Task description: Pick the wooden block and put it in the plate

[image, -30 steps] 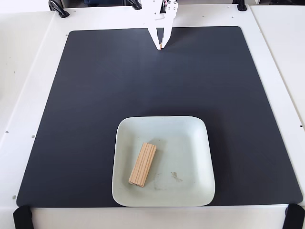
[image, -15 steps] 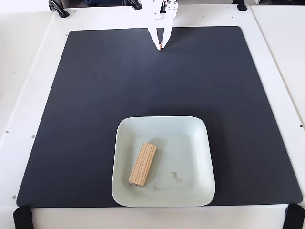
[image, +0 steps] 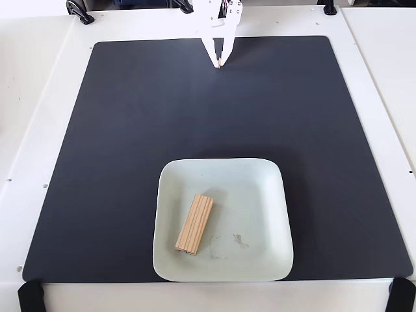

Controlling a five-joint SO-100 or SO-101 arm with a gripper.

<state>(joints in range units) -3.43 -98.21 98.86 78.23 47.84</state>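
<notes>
The wooden block [image: 195, 224], a pale ridged stick-like piece, lies flat inside the pale green square plate [image: 270, 195], left of the plate's middle and slightly slanted. The plate rests near the front edge of the black mat. My white gripper [image: 220, 64] hangs at the far top of the fixed view, far from plate and block, its fingers closed together to a point with nothing between them.
A large black mat [image: 130, 130] covers most of the white table [image: 39, 97]. Black clamps [image: 79, 12] sit at the table's back edge and black straps [image: 29, 296] at the front corners.
</notes>
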